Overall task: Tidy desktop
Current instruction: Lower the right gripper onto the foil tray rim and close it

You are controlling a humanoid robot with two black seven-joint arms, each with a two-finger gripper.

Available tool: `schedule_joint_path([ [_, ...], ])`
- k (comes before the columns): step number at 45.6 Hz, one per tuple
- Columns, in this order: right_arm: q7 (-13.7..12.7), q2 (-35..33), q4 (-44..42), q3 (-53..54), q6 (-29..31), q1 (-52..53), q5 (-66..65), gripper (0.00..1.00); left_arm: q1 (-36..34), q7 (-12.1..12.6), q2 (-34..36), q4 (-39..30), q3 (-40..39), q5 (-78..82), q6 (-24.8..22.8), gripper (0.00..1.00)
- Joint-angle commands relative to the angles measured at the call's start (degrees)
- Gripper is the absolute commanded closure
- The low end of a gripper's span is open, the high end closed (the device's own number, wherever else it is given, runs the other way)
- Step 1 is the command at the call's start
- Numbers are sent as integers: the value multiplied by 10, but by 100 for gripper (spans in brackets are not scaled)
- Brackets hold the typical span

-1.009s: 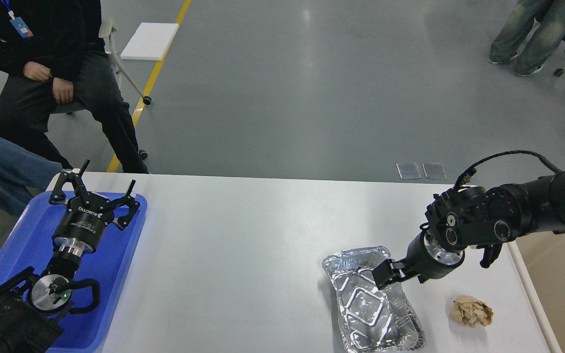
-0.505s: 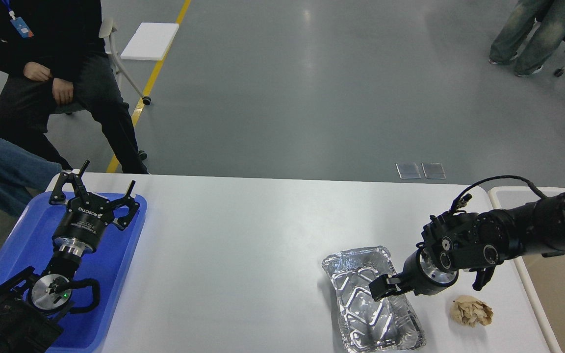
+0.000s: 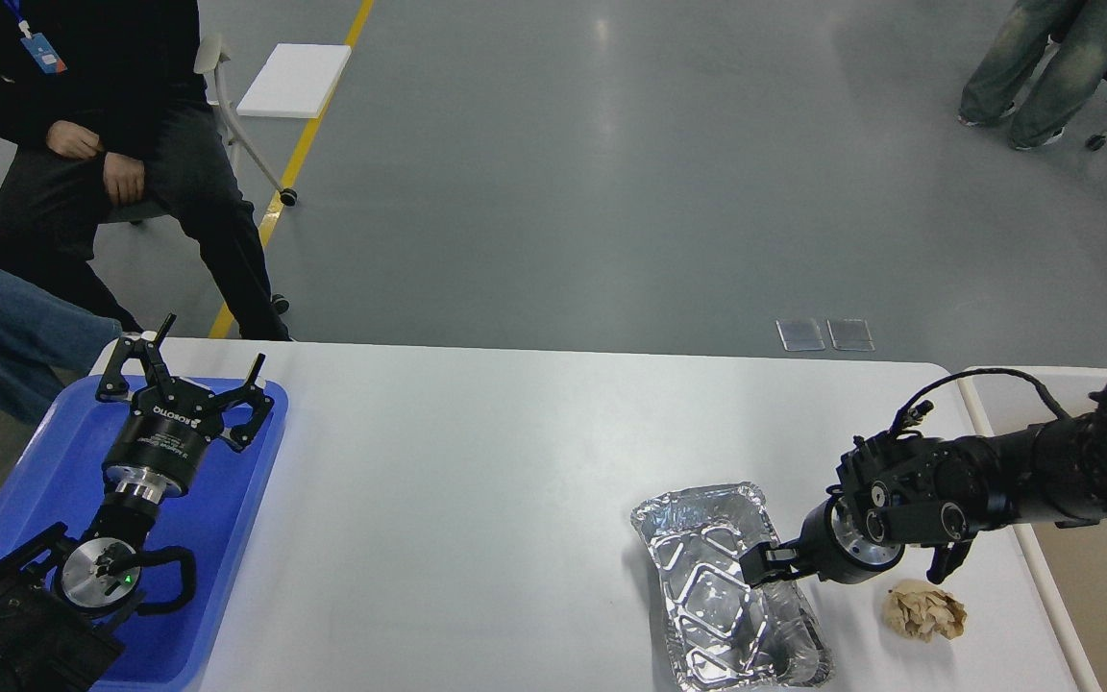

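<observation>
The right gripper (image 3: 763, 567) sits at the right rim of a foil tray (image 3: 722, 586) on the desktop (image 3: 477, 481); whether its dark fingers clamp the rim cannot be told. A crumpled brown paper ball (image 3: 923, 611) lies just right of it, apart from the tray. Far to its left, the left gripper (image 3: 190, 375) hovers with fingers spread wide, empty, above a blue tray (image 3: 44, 452).
</observation>
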Motion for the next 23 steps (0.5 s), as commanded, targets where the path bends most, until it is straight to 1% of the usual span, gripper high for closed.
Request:
schedule_joint_path([
  [1,0,0,-5,0,-24,-12,-2,22,0,0,0,0,0,0,0,1],
  [3,0,0,-5,-1,-24,-12,-2,29,0,0,0,0,0,0,0,1],
  [4,0,1,-4,-1,-25,-12,-2,36,0,0,0,0,0,0,0,1],
  [6,-1,0,-2,-2,-24,-13,-1,53,0,0,0,0,0,0,0,1],
  [9,-1,0,-1,-4,-24,-13,-1,72,0,0,0,0,0,0,0,1],
  [10,-1,0,-1,-4,-23,-13,-1,81,0,0,0,0,0,0,0,1],
  [11,-1,-1,1,-5,-21,-12,-1,88,0,0,0,0,0,0,0,1],
  [13,-1,-2,3,-7,-21,-10,-1,97,0,0,0,0,0,0,0,1],
  [14,-1,-3,3,-8,-21,-10,-1,100,0,0,0,0,0,0,0,1],
  [23,-1,-4,3,-9,-18,-7,-13,100,0,0,0,0,0,0,0,1],
])
